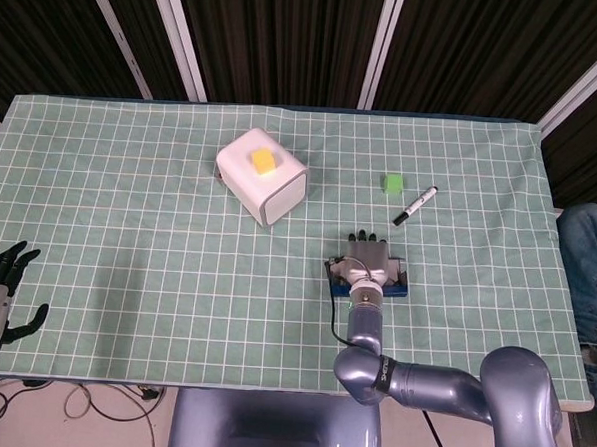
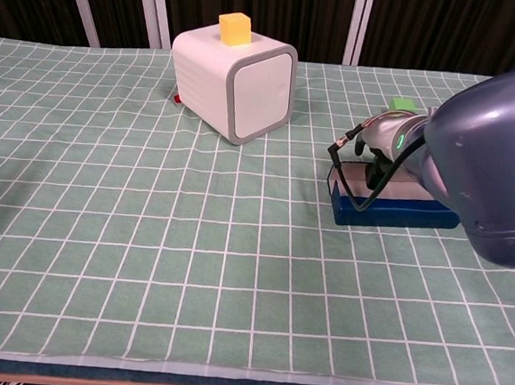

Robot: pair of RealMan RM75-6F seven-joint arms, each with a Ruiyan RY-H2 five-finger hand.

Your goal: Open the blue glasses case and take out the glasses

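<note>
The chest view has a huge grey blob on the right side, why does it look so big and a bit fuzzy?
In the chest view that blob is the robot's right arm, so close to the camera that it fills the corner, looks soft, and hides part of the blue glasses case. In the head view the same arm looks smaller and sharper, under even light.

No text, label, brand or number can be read in either view. Small pale lettering runs along the right arm's elbow joint (image 1: 375, 368), just below the blue glasses case (image 1: 399, 286), but it is too small and blurred to make out
</note>
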